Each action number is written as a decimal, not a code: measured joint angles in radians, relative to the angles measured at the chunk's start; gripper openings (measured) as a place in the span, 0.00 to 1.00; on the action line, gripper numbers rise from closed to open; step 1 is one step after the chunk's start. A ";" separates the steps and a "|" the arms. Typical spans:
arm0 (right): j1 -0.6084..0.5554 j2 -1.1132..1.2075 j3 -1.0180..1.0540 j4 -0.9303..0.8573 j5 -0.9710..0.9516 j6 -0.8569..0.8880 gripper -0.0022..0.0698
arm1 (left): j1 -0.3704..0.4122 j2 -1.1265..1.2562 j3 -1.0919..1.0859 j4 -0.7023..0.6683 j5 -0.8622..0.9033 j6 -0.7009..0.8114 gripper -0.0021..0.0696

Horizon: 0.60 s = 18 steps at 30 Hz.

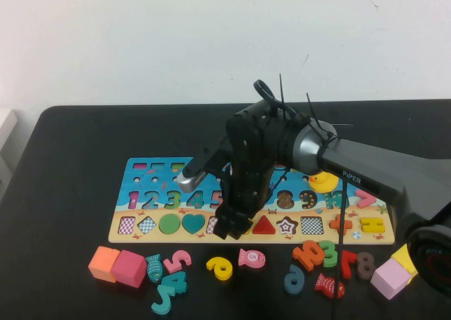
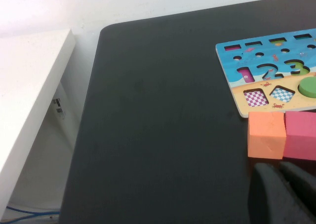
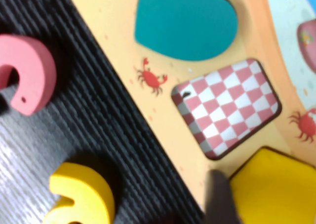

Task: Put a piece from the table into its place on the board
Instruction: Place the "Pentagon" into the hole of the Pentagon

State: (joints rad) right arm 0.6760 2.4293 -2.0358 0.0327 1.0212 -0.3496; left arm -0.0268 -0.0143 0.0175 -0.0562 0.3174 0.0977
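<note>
The puzzle board [image 1: 141, 175] lies mid-table. My right gripper [image 1: 229, 228] reaches down over its front edge, between the teal heart [image 1: 193, 223] and the red triangle [image 1: 263, 225]. In the right wrist view a yellow piece [image 3: 276, 189] sits in a recess of the board [image 3: 123, 51], next to the red-and-white checkered slot [image 3: 227, 105]. One dark fingertip [image 3: 219, 199] presses against the piece's side; the other is out of frame. My left gripper [image 2: 282, 184] is shut and empty, held back short of the orange block [image 2: 266, 134].
Loose pieces lie in front of the board: yellow 6 [image 1: 220, 267], pink fish [image 1: 251, 258], pink 5 [image 1: 177, 261], teal number [image 1: 168, 295], orange block [image 1: 103, 262], pink block [image 1: 130, 268]. More numbers [image 1: 317, 253] and a lilac block [image 1: 390, 278] lie right. A rubber duck [image 1: 323, 182] stands on the board.
</note>
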 joint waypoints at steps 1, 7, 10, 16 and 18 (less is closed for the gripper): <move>0.000 0.000 0.000 -0.002 -0.003 0.002 0.64 | 0.000 0.000 0.000 0.000 0.000 0.000 0.03; 0.000 0.000 -0.001 -0.015 -0.007 0.002 0.72 | 0.000 0.000 0.000 0.000 0.000 0.000 0.03; 0.000 0.000 -0.001 -0.017 -0.004 0.002 0.72 | 0.000 0.000 0.000 0.000 0.000 0.002 0.03; 0.000 -0.065 -0.001 -0.007 0.052 0.028 0.69 | 0.000 0.000 0.000 0.000 0.000 0.002 0.03; 0.000 -0.120 -0.001 0.017 0.053 0.056 0.65 | 0.000 0.000 0.000 0.000 0.000 0.002 0.03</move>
State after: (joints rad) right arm 0.6760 2.3088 -2.0364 0.0496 1.0739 -0.2937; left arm -0.0268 -0.0143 0.0175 -0.0562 0.3174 0.1000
